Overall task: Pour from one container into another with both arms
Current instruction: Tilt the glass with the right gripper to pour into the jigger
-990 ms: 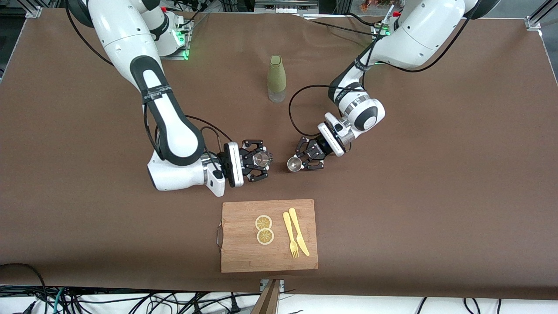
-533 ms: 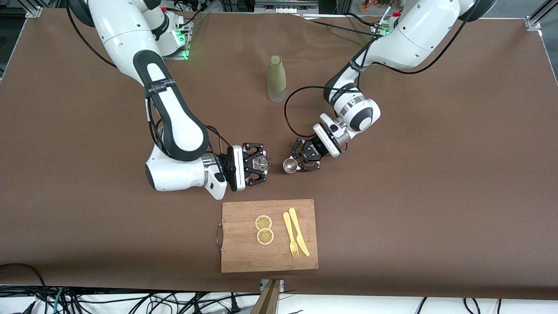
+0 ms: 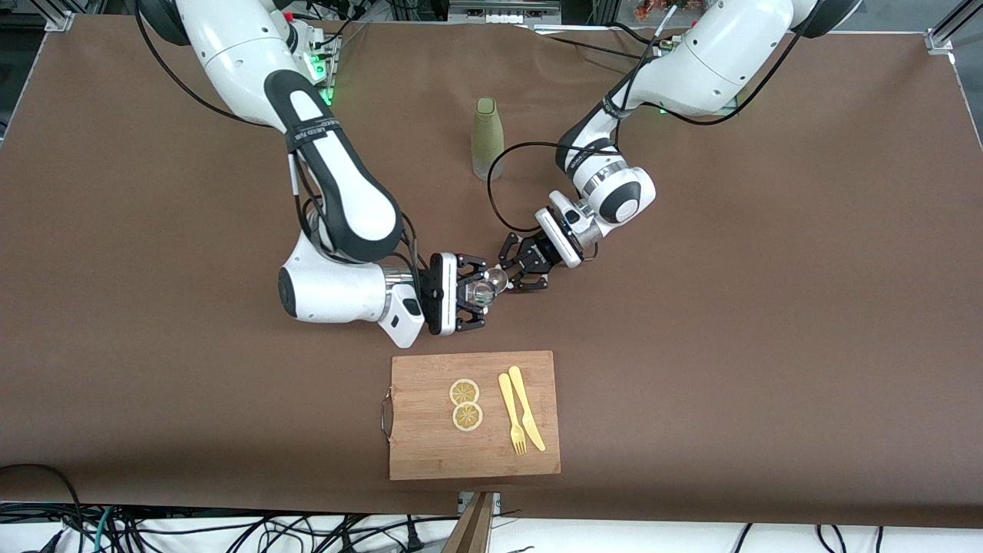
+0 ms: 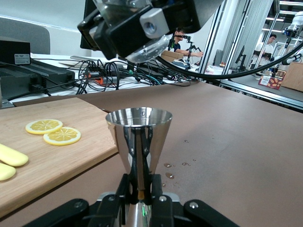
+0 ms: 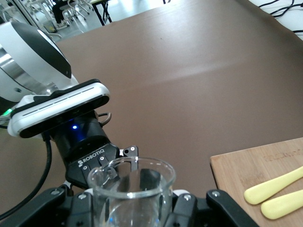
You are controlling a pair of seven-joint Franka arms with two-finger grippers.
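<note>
Few water drops (image 4: 169,175) show only beside the jigger (image 4: 138,137).

I count two lemon slices (image 3: 465,404), one fork (image 3: 511,415), one knife (image 3: 526,408), one bottle (image 3: 487,138), one glass (image 5: 132,191), one metal cup (image 4: 138,137), one board (image 3: 430,453).

The surface (image 3: 768,322) is covered in a matt brown sheet, smooth, with a few glossy droplets on it in the left wrist view. Both arms (image 3: 338,192) have glossy white plastic shells with dark grey matt sections. The left end effector (image 3: 516,270) is matt black and holds a polished, mirror-bright metal jigger (image 4: 139,137). The right end effector (image 3: 478,296), also matt black, holds a clear, shiny glass beaker (image 5: 132,191). The cutting board (image 3: 430,453) is pale wood with a fine grain and a metal handle. The fork and knife (image 3: 521,415) look like smooth yellow plastic. The bottle (image 3: 487,130) has a dull, rough-looking olive sleeve over a clear base.
</note>
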